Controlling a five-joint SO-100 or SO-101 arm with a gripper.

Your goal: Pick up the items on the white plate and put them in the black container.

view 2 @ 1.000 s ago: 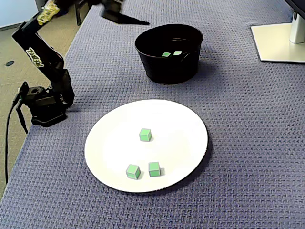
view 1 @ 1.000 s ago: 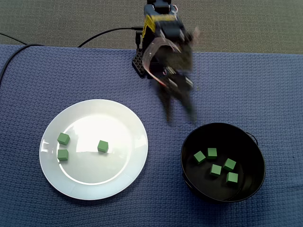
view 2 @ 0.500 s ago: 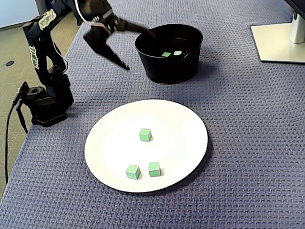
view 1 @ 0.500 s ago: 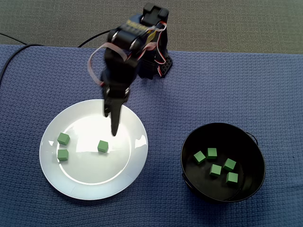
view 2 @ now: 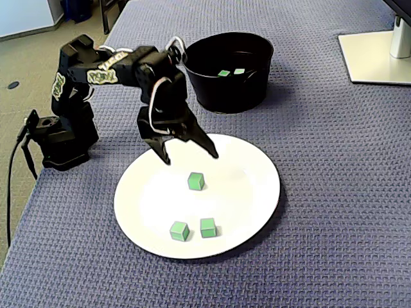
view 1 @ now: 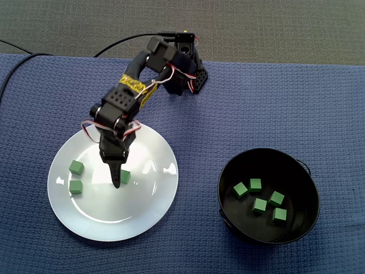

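A white plate (view 1: 148, 211) (view 2: 247, 186) holds three green cubes. Two of them (view 1: 75, 186) (view 2: 180, 230) lie together near one rim. The third cube (view 1: 125, 176) (view 2: 196, 181) lies alone near the middle. My gripper (view 1: 118, 170) (view 2: 189, 155) hangs open just above the plate, its two dark fingers spread wide over that lone cube and touching nothing. In the fixed view from above, one fingertip (view 1: 117, 182) shows right beside the cube. The black container (view 1: 228, 171) (view 2: 226, 90) stands apart from the plate with several green cubes inside.
The arm's base (view 1: 188, 80) (view 2: 61, 138) sits at the edge of the blue woven cloth, with a black cable (view 1: 114, 43) running off it. A white monitor stand (view 2: 379, 54) occupies one corner behind the container.
The arm has swung from near the container over to the plate and come down. Its open fingers now straddle the lone cube. No cube has moved.
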